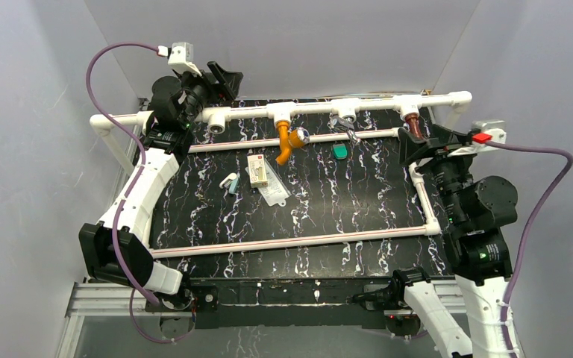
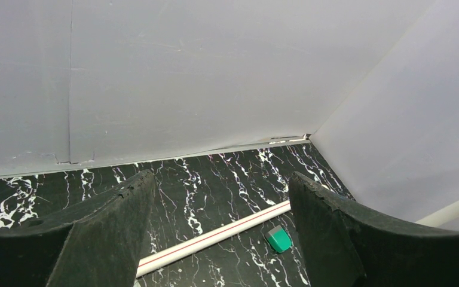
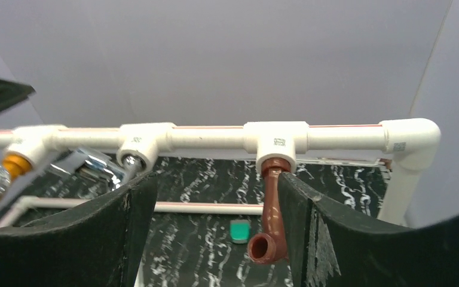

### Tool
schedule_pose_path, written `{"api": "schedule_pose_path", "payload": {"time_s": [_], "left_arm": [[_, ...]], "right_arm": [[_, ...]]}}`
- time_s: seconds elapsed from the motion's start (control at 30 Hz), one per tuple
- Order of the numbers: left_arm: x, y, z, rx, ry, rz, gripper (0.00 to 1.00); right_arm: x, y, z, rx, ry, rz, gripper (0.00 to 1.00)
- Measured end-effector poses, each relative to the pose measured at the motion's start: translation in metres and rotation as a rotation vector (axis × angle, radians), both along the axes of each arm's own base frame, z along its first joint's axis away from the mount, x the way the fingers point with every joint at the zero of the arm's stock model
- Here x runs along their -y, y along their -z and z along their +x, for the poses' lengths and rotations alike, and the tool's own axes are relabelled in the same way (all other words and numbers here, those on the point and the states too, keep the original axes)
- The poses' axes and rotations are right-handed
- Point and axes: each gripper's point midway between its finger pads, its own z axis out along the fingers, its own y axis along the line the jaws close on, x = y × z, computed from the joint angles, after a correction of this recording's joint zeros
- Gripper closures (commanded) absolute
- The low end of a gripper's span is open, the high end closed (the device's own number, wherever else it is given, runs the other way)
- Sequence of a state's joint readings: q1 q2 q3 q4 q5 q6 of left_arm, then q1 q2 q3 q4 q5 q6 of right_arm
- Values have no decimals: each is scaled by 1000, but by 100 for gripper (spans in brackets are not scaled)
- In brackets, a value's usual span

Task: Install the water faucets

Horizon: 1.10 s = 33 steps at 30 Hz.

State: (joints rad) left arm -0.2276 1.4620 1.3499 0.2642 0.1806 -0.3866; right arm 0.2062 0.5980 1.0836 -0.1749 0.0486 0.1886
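Top view, hard to read: From up here I can't judge either jaw gap. The left gripper [image 1: 224,77] sits end-on by the back wall. The right gripper [image 1: 412,145] is a dark mass whose tips merge with the reddish-brown faucet [image 1: 412,125].
Top view, faucets: The reddish-brown faucet hangs from the rear pipe [image 1: 377,104], right at the right gripper's tips. The orange faucet [image 1: 289,142] hangs from the same pipe, between my two hands.
Top view, around: A chrome fitting [image 1: 347,123] and a green block [image 1: 339,151] sit between the faucets. A small box [image 1: 257,170] lies on the table [image 1: 306,216], well apart from both hands.
Left wrist, cut off: Only the inner faces of my fingers show.
Left wrist, hand: Released, with the jaws spread wide and nothing held.
Left wrist, around: The green block lies ahead, just beside the finger on the view's right. A red-striped pipe [image 2: 215,237] crosses under the gap.
Right wrist, cut off: The orange faucet is clipped by the left edge. The chrome fitting is partly behind the finger on the view's left. A dark shape [image 3: 0,92] at the upper left is probably my other hand.
Right wrist, hand: Released, with the jaws apart. The reddish-brown faucet hangs from a tee [image 3: 276,140] between them, right against the finger on the view's right. I cannot tell whether it touches that finger.
Right wrist, around: The green block lies beyond the gap.
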Motion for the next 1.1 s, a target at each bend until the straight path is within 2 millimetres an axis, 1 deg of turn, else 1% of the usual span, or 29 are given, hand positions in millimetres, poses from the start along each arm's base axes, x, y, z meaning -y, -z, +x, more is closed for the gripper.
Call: {"api": "schedule_pose_path", "payload": {"time_s": [0.27, 0.47, 0.73, 0.87, 1.1], "left_arm": [[0, 0, 0, 0, 0, 0, 21], [0, 0, 0, 0, 0, 0, 21], [0, 0, 0, 0, 0, 0, 21], [0, 0, 0, -1, 0, 0, 21], [0, 0, 0, 0, 0, 0, 21]], "right_arm": [[5, 34, 4, -20, 22, -321, 19], [13, 49, 10, -26, 57, -467, 23], [24, 68, 26, -63, 125, -526, 32], [27, 68, 34, -62, 150, -523, 36], [33, 68, 40, -53, 198, -512, 38]]}}
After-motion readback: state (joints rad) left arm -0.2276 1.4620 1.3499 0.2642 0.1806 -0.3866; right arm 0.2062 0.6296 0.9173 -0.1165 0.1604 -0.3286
